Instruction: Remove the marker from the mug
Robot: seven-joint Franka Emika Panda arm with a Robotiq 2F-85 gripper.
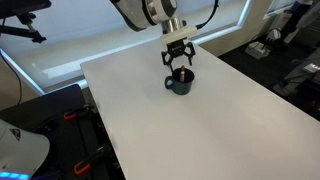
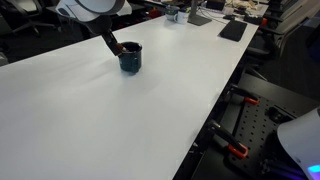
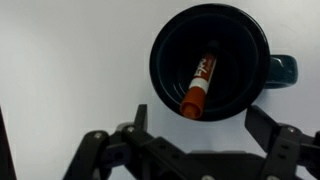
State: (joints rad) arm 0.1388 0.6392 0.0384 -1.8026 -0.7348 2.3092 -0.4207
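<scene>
The dark blue mug [image 3: 215,28] stands upright on the white table, handle to the right in the wrist view. The reddish-orange marker [image 3: 200,82] leans inside it, its orange end toward the lower rim. My gripper [image 3: 198,122] hangs tilted beside the mug, open and empty, one finger to each side of the mug's lower rim. In both exterior views the mug [image 1: 181,84] [image 2: 130,60] sits toward the far part of the table with the gripper [image 1: 178,60] just beside it. In an exterior view the fingers [image 2: 117,47] reach the mug's rim.
The white table [image 1: 190,130] [image 2: 110,120] spreads wide around the mug. Black arm mounts and clamps [image 2: 240,130] sit beyond one table edge. Desk clutter [image 2: 232,28] lies at the far end.
</scene>
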